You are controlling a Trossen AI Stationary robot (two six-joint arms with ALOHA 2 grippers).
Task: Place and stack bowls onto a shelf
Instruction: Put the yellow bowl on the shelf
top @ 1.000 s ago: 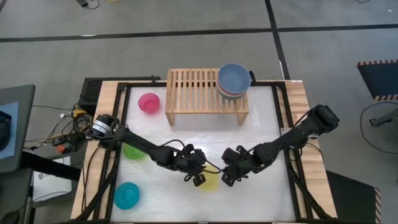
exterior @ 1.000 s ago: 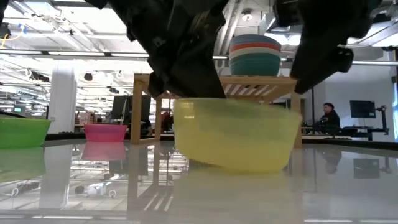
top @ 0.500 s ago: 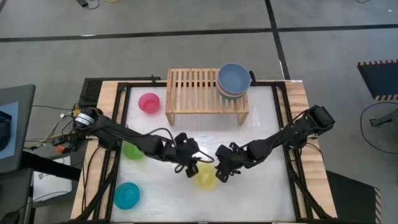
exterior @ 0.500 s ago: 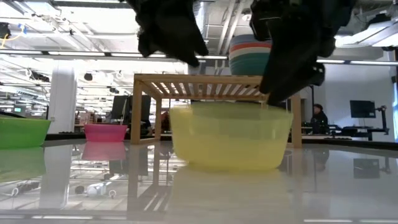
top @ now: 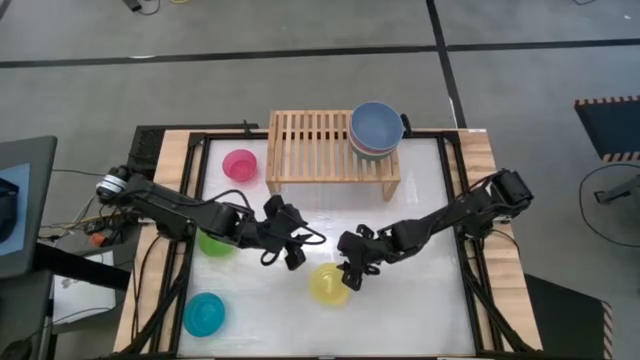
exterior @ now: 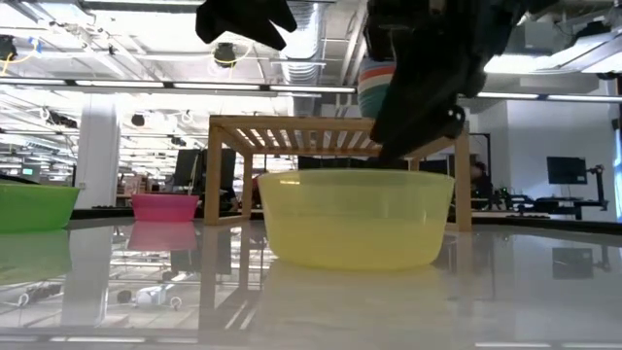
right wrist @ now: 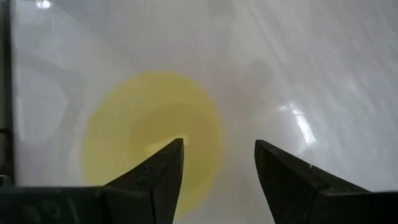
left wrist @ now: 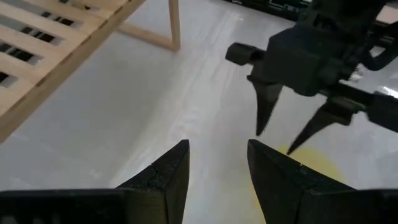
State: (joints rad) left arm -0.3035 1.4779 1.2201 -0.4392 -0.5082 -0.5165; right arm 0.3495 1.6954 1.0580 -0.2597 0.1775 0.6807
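Observation:
A yellow bowl (top: 330, 285) stands upright on its base on the white table, also in the low view (exterior: 355, 219). My right gripper (top: 351, 274) is open just above the bowl's right rim, one fingertip over the bowl and one outside it (right wrist: 217, 162); the left wrist view (left wrist: 280, 134) shows no clear touch. My left gripper (top: 290, 251) is open and empty, up and to the left of the bowl (left wrist: 217, 165). The light-wood shelf (top: 310, 150) stands at the far side with a stack of bowls, grey-blue on top (top: 376, 126), on its right end.
A pink bowl (top: 240, 164) stands left of the shelf, a lime bowl (top: 211, 243) partly under my left arm, and a cyan bowl (top: 204, 314) at the near left. The shelf's left and middle slats (top: 305, 135) are bare. A person shows in the room beyond (exterior: 478, 185).
My left gripper has come off the yellow bowl's rim and gone up and toward the table's far left. The bowl, tilted before, now sits level on the table. My right gripper has moved left to stand over the bowl's right rim.

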